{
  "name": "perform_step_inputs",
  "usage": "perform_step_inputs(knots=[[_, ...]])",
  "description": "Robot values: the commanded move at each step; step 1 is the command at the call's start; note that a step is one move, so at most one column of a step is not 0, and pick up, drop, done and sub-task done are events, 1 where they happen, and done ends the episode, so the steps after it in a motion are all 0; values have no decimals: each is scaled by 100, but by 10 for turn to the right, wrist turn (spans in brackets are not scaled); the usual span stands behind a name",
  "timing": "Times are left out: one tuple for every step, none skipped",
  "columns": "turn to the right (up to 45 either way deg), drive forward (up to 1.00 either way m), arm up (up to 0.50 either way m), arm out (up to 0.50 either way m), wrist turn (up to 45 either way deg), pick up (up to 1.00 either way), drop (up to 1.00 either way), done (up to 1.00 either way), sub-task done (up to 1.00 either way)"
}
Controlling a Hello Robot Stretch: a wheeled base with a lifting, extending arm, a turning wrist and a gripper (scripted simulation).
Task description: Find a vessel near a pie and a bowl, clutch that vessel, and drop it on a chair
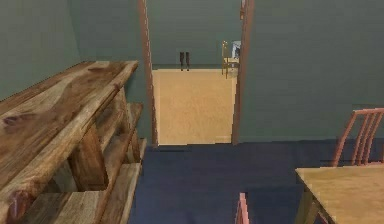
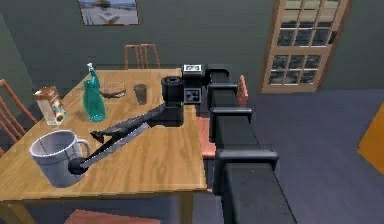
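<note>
Two thin dark fingers [image 2: 105,148] at the end of the long black gripper [image 2: 80,166] reach toward eight o'clock across the light wooden desk [image 2: 150,165] and end at the four o'clock side of the pale grey-white cup-shaped vessel [image 2: 52,152], which stands upright near the desk's seven o'clock corner; I cannot tell how the fingers are set, whether they hold anything, or even whether they touch the vessel. At one o'clock from the vessel stands a tall teal glass bottle [image 2: 93,95], close to the gripper's dark body. The main risk, as I judge it, is a push instead of a grasp: a sideways nudge could slide the vessel over the desk's near edge. A lift that swings wide could topple the bottle, tall and narrow as it is. The reddish chair [image 2: 140,52] seat at the desk's near edge looks the handiest drop spot.
</note>
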Motion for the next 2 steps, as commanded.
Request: perform_step_inputs(knots=[[0, 0, -32, 0, 0, 0, 0, 0, 0], [0, 0, -32, 0, 0, 0, 0, 0, 0]])
